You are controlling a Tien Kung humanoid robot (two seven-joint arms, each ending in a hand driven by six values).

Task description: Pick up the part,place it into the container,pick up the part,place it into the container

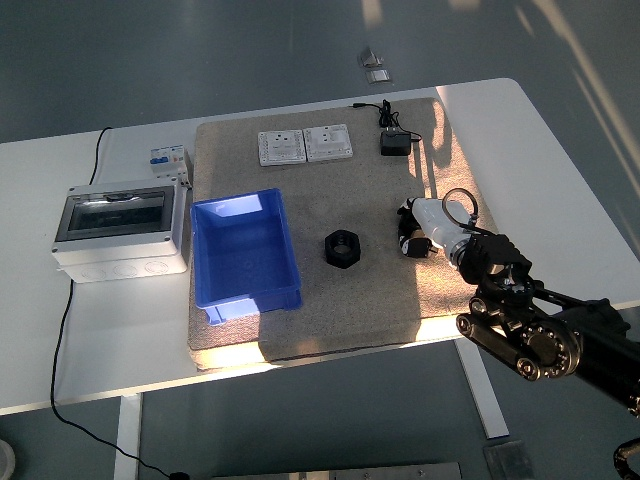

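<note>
A black hexagonal nut-like part (343,248) lies on the beige mat (330,320), near its middle. The blue open container (245,250) stands to the part's left, with nothing visible inside. My right hand (412,236), white with dark tips, comes in from the lower right and hovers low over the mat's right side, a short way right of the black part and apart from it. Something small and dark sits under the hand, too unclear to name. My left arm is outside the picture.
A grey electrical box (120,230) with a clear lid stands left of the container, a small breaker (168,160) behind it. Two white sockets (305,145) and a black adapter (395,143) with cable lie at the mat's far edge.
</note>
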